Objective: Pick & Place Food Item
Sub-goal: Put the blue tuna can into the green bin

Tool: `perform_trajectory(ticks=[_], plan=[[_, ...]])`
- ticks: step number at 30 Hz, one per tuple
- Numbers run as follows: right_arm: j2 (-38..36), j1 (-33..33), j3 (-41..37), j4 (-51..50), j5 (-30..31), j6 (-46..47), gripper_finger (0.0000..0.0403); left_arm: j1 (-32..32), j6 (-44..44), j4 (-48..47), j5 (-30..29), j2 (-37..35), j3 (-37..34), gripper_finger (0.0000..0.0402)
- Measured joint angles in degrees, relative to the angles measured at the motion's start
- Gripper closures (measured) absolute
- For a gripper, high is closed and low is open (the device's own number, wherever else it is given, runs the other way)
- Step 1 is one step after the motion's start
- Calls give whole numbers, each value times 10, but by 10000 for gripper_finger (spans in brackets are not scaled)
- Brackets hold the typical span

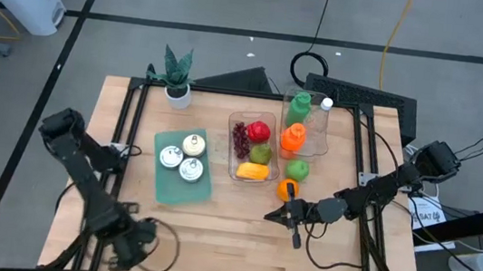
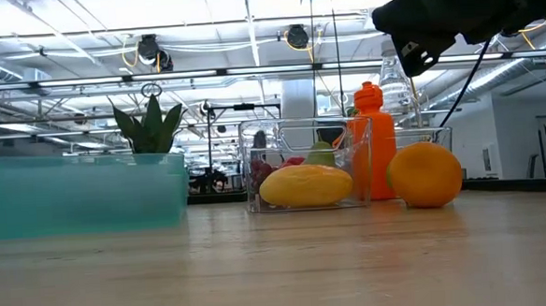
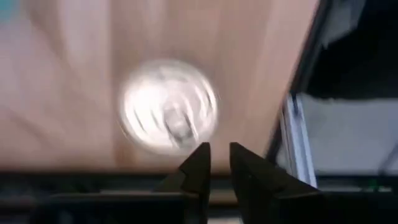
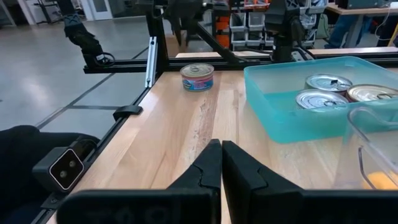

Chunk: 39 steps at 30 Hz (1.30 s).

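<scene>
A lone tin can (image 4: 197, 76) stands upright on the wood near the table's left edge. In the left wrist view this can (image 3: 168, 106) shows blurred beneath my left gripper (image 3: 217, 163), which is closing above it, clear of it, at the near left corner (image 1: 133, 249). My right gripper (image 1: 273, 217) is shut and level over the table's near middle, beside an orange (image 1: 286, 190) that rests on the wood. Its fingers (image 4: 221, 158) hold nothing. A teal tray (image 1: 163, 180) carries three more cans.
A clear container (image 1: 245, 118) holds grapes, a red fruit and a yellow fruit (image 2: 305, 184). Beside it are a green apple (image 1: 298, 169), an orange bottle (image 1: 292, 137), a green bottle (image 1: 298, 107) and a clear bottle. A potted plant (image 1: 176, 73) stands at the far left.
</scene>
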Motion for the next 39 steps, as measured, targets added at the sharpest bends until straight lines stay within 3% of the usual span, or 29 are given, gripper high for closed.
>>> perform_trajectory(ticks=[9, 23, 28, 32, 39], plan=[[0, 0, 0, 0, 1, 3, 399, -34, -128, -83, 78, 28, -2, 351], [0, 14, 0, 6, 2, 33, 399, -41, -152, -2, 76, 52, -105, 351], [0, 21, 0, 23, 1, 28, 399, -42, -166, 47, 101, 52, -159, 351], [0, 21, 0, 24, 2, 28, 399, -41, -164, 126, 76, 52, -181, 351], [0, 20, 0, 22, 2, 28, 399, -10, -129, 153, 8, 52, -184, 351]])
